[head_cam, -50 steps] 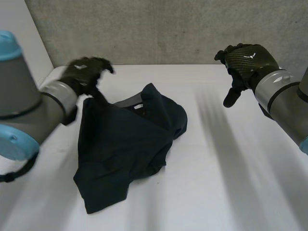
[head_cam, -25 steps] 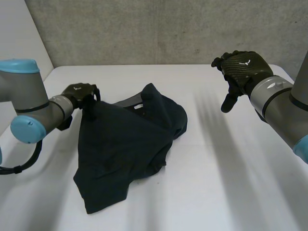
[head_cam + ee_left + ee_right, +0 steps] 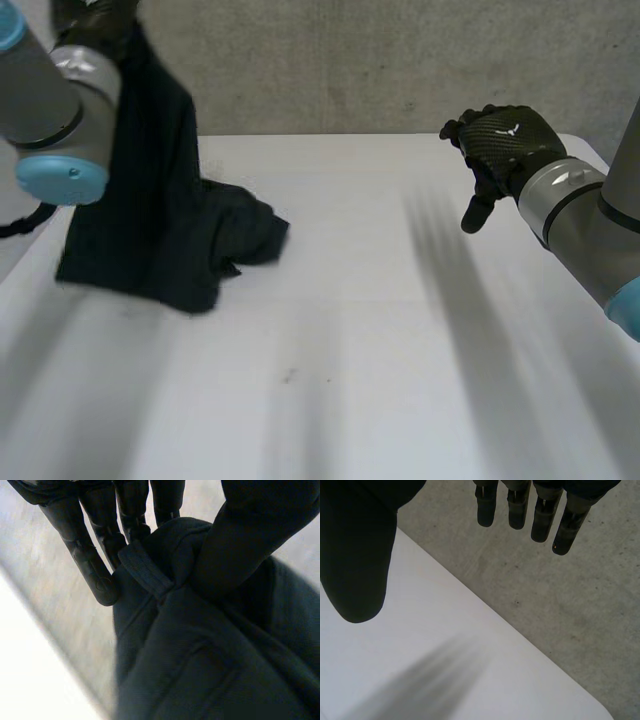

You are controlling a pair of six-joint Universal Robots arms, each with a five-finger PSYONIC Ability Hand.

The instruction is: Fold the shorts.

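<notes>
The dark navy shorts (image 3: 165,210) hang from my left hand (image 3: 95,18), raised high at the table's far left, their lower part still trailing on the tabletop. In the left wrist view the thumb and fingers (image 3: 95,565) pinch a bunched fold of the shorts (image 3: 200,655) with the waistband edge between them. My right hand (image 3: 500,140) hovers over the table's far right, open, its fingers (image 3: 520,510) straight and nothing in it.
The white table (image 3: 380,350) reaches a grey concrete wall (image 3: 350,60) at the back. In the right wrist view the table's far edge (image 3: 485,620) runs under the hand, with the wall behind it.
My left hand closed on the shorts' far left edge and lifted them up and to the left, off their crumpled heap in the middle. The right hand has hardly moved.
</notes>
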